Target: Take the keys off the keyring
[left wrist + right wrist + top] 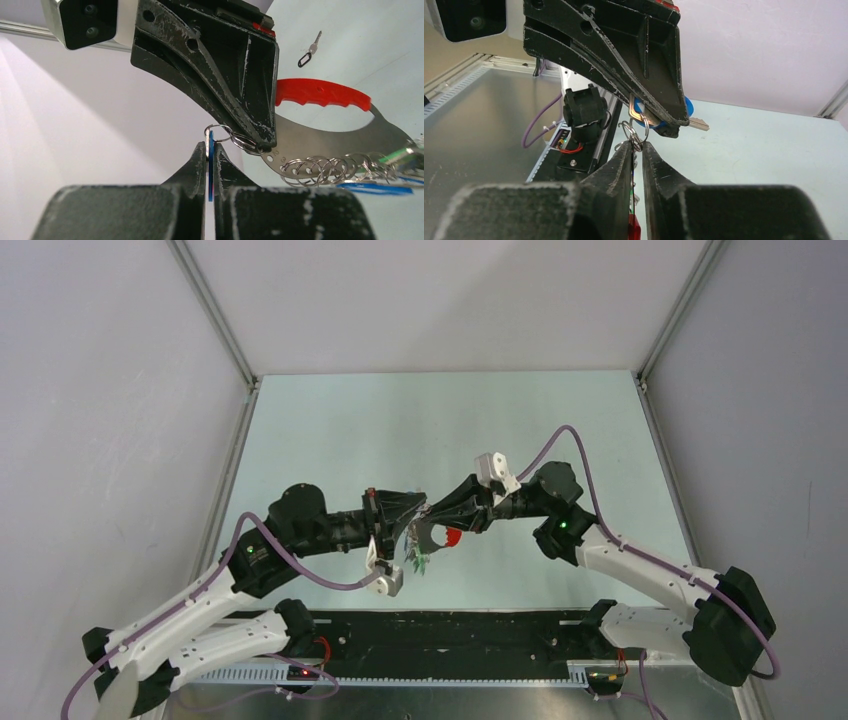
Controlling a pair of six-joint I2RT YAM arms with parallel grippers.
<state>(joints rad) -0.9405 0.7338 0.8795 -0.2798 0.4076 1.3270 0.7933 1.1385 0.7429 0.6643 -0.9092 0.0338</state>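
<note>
The left gripper (210,145) is pinched tight on a blue-tagged key (687,106), whose flat tag stands edge-on between its fingers at the bottom centre of the left wrist view. Tip to tip with it, the right gripper (638,145) has its jaws drawn narrow around the small ring (235,137) that carries that key. Just beyond the small ring, the keyring (320,142) hangs in the air above the desk (400,430), at the centre of the top view. Its flat metal plate sweeps to the right of the left wrist view under a red handle (322,92). A row of more rings and the remaining keys (395,160) trail toward the right edge. A lone key with a black tag (311,51) lies on the desk at upper right, well apart. The step in hand looks to be working the blue key off its ring. Doing it well likely means the right gripper holds the ring steady without crushing its coils. The left would then turn the key along the ring's spiral in small arcs rather than pulling straight, which could bend the ring or jerk the bunch loose.
</note>
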